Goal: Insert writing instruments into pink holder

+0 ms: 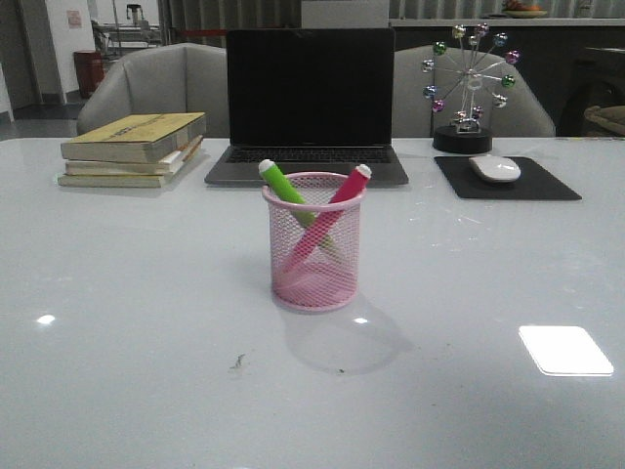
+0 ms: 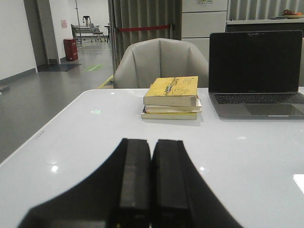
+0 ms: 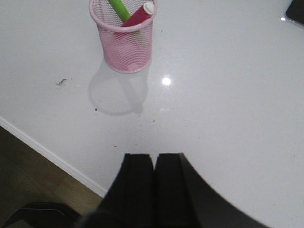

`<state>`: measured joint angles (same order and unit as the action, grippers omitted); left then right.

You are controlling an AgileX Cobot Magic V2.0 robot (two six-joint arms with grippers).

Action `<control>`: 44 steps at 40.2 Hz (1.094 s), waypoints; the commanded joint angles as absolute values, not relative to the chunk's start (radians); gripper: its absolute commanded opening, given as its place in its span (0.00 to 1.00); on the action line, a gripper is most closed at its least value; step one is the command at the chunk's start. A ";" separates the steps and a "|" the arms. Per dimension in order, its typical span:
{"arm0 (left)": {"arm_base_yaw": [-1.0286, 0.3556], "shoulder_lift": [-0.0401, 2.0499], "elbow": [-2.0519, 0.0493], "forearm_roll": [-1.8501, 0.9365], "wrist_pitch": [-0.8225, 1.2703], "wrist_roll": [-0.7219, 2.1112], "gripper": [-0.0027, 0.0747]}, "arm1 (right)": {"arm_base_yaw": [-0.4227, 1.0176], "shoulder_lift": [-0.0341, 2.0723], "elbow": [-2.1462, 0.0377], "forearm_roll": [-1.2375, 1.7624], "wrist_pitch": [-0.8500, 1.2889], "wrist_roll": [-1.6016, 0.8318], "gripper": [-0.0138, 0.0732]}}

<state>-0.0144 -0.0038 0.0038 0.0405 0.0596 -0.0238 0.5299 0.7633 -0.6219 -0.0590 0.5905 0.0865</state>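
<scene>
Pink mesh cup (image 1: 312, 244) upright near the middle of the white counter (image 1: 117, 332), with both markers inside: green marker (image 1: 285, 184) leaning left, pink marker (image 1: 344, 191) leaning right, crossing within the mesh, white tips above the rim. Left hand (image 2: 151, 183) empty, fingers pressed flat together, held low over the counter and aimed toward the stack of books (image 2: 172, 98) and the laptop (image 2: 256, 71). Right hand (image 3: 154, 187) likewise pinched closed on nothing, hovering near the counter edge, tilted down, well apart from the cup. Mouse (image 1: 495, 168) on its black pad (image 1: 547, 186) behind and to the right.
</scene>
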 commanded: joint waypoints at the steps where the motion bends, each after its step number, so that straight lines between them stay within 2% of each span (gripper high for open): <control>1: -0.013 -0.025 0.009 0.030 -0.028 -0.026 0.15 | 0.468 0.685 -0.606 -0.106 0.482 0.043 0.19; 9: -0.013 -0.025 0.009 0.030 -0.028 -0.026 0.15 | 0.204 0.386 -0.380 -0.108 0.246 0.037 0.19; 16: -0.013 -0.025 0.009 0.030 -0.028 -0.026 0.15 | 0.080 0.149 -0.174 -0.108 0.079 0.037 0.19; 26: -0.013 -0.025 0.009 0.030 -0.028 -0.026 0.15 | 0.068 -0.026 0.020 -0.063 -0.015 0.037 0.19; 44: -0.013 -0.023 0.009 0.030 -0.028 -0.026 0.15 | 0.068 -0.030 0.023 -0.048 -0.036 0.038 0.19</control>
<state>-0.0144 -0.0038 0.0038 0.0405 0.0578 -0.0238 0.0740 -0.0100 0.0277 -0.0464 0.0610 0.0472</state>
